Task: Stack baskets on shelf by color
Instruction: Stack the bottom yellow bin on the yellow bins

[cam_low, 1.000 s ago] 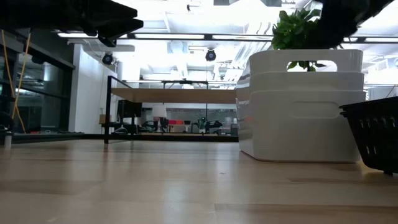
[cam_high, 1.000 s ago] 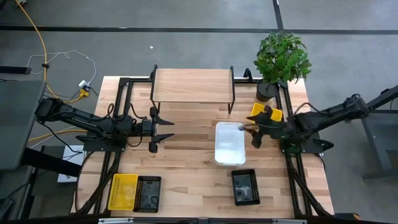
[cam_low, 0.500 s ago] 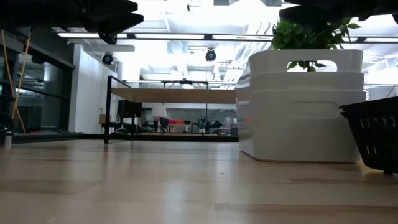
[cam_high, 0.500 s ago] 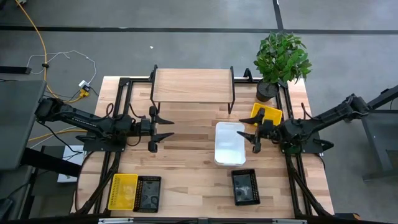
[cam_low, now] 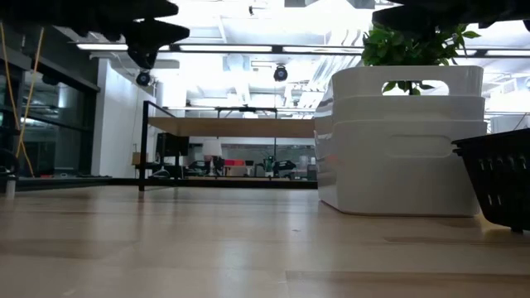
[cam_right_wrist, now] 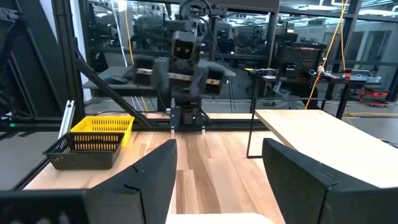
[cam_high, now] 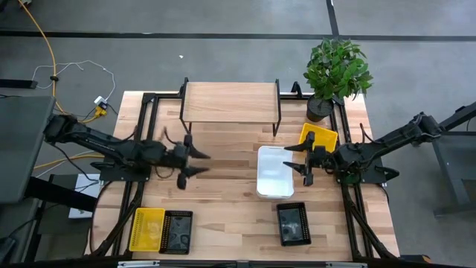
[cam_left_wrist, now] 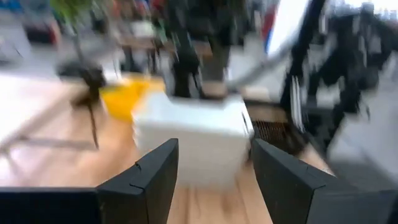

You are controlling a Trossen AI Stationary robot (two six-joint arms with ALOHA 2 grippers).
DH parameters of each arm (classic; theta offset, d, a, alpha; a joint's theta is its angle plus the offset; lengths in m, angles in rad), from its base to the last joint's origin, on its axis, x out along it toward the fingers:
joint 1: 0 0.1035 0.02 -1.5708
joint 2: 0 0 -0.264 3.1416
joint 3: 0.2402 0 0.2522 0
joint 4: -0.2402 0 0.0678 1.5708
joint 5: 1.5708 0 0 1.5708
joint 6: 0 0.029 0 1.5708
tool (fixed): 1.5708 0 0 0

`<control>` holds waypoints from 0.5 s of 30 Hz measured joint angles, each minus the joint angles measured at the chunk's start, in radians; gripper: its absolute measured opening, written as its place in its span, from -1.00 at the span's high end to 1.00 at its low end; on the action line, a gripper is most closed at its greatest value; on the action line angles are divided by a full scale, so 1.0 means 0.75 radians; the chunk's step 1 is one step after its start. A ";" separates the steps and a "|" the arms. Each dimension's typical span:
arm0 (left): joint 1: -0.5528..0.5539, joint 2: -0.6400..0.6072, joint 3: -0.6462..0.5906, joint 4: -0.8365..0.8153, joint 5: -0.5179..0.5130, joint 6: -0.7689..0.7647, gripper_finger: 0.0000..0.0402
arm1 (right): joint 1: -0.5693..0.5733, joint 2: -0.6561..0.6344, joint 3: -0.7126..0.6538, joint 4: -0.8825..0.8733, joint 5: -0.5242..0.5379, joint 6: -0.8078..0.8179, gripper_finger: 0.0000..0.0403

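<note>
From above, my left gripper (cam_high: 192,158) hangs spread and empty at nine o'clock of the white baskets (cam_high: 274,170), my right gripper (cam_high: 303,158) spread just at their three o'clock; the shelf (cam_high: 230,103) at twelve is bare. Level view: the whites (cam_low: 403,139) are nested, so I judge one lift carries both. Wrist views: my left fingers (cam_left_wrist: 148,177) frame the whites (cam_left_wrist: 191,135), my right fingers (cam_right_wrist: 149,180) face the yellow basket (cam_right_wrist: 102,127).

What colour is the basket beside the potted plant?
Yellow: the small yellow plastic basket near the potted plant, clearest in the high view.

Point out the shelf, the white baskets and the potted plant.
shelf (cam_high: 230,102), high view, middle of its wooden top.
white baskets (cam_high: 274,172), high view, inside floor of the top one.
potted plant (cam_high: 336,67), high view, its leaves.
</note>
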 joint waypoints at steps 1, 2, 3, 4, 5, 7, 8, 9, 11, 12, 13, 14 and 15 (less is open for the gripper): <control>-0.028 0.018 0.056 -0.128 -0.013 -0.011 0.04 | 0.000 0.000 0.000 0.000 0.000 0.000 -0.11; -0.056 0.046 0.120 -0.273 -0.038 -0.030 0.04 | 0.000 0.000 0.000 -0.002 0.000 0.000 -0.11; -0.084 0.080 0.192 -0.436 -0.061 -0.064 0.04 | 0.000 0.000 0.000 -0.003 0.000 0.000 -0.11; -0.111 0.118 0.259 -0.606 -0.071 -0.106 0.04 | 0.000 0.000 0.000 -0.004 0.000 0.000 -0.11; -0.142 0.158 0.326 -0.786 -0.071 -0.163 0.04 | 0.000 0.000 0.000 -0.009 0.000 0.000 -0.11; -0.208 0.246 0.454 -1.104 -0.029 -0.300 0.04 | 0.000 0.000 0.000 -0.017 0.000 0.001 -0.11; -0.245 0.288 0.505 -1.236 0.003 -0.378 0.04 | 0.000 0.000 0.000 -0.020 0.000 0.001 -0.11; -0.285 0.330 0.551 -1.365 0.042 -0.453 0.04 | 0.000 0.000 0.000 -0.021 0.000 0.001 -0.11; -0.371 0.404 0.617 -1.578 0.129 -0.596 0.04 | 0.000 0.000 0.000 -0.026 0.000 0.006 -0.11; -0.418 0.439 0.641 -1.653 0.172 -0.660 0.04 | 0.000 0.000 0.000 -0.030 0.000 0.016 -0.11; -0.467 0.466 0.659 -1.719 0.212 -0.718 0.04 | 0.000 0.000 0.000 -0.032 0.000 0.025 -0.11; -0.515 0.492 0.671 -1.772 0.248 -0.763 0.04 | 0.000 0.000 0.000 -0.033 0.000 0.028 -0.11; -0.563 0.516 0.678 -1.813 0.283 -0.812 0.04 | 0.000 0.000 0.000 -0.036 0.000 0.030 -0.11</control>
